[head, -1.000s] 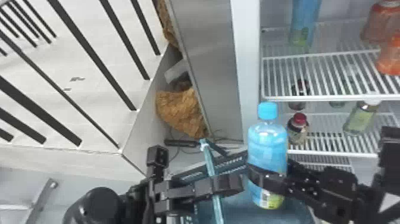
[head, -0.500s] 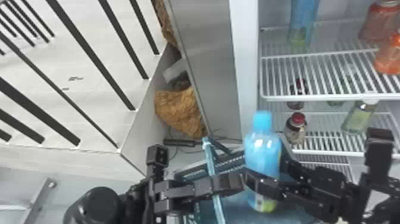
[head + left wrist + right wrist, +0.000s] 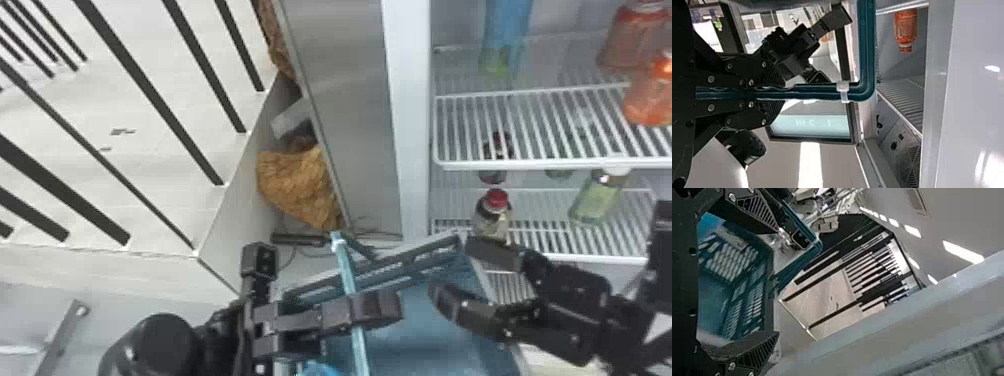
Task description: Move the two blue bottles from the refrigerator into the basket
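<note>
With the left pincer [image 3: 777,93] clamped on the basket's handle [image 3: 347,272], the wide, empty right pincer [image 3: 452,270] should rise clear of the basket [image 3: 415,340] below it before reaching for the blue bottle [image 3: 507,30], beyond it in the refrigerator [image 3: 410,100].

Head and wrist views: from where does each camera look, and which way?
Head view: on the robot's head, looking forward and down at refrigerator and basket; left tool and right tool show.
Left wrist view: on that wrist, looking along the handle gripped by its tool, towards the refrigerator; the right tool beyond.
Right wrist view: on that wrist, looking past its open tool at the basket.
It and head view share black bars.
</note>
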`<state>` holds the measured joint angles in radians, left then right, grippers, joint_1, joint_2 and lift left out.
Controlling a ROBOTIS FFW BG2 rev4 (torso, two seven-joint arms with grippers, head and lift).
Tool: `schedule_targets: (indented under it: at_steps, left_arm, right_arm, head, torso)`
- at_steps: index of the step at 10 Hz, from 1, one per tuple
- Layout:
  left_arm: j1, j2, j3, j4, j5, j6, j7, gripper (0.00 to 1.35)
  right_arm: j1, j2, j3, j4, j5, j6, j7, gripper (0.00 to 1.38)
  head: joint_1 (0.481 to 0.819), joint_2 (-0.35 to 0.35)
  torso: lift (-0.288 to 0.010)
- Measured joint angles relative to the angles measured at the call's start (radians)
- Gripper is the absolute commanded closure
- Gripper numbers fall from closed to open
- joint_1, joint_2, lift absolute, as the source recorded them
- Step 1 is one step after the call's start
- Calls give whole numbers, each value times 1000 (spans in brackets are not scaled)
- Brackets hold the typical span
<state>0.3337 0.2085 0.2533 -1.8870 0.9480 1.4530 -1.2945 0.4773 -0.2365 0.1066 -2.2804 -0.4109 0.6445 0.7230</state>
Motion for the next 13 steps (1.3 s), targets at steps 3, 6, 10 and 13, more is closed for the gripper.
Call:
schedule_targets:
  at_steps: [3, 6, 10, 13]
  left_arm:
    - [0, 2, -2, 2, 1, 0, 0, 1197]
    - [0, 3, -4, 8, 1, 0, 1, 1197]
    - [2, 1, -3, 8, 3, 0, 1, 1197]
    - [0, 0, -5, 14, 3, 0, 2, 1197]
  right_arm:
    - [57, 26, -130, -84, 60, -60, -56, 127]
    - [107, 63, -215, -185, 124, -117, -131, 128]
    - [14, 110, -278, -108, 200, -179, -224, 122]
    - [-173, 119, -268, 56, 249, -183, -226, 114]
  head:
    - [695, 65]
    - [695, -22]
    - [695, -131]
    - [695, -158]
  torso:
    - [-10]
    - [-10]
    - [-10]
    - [-10]
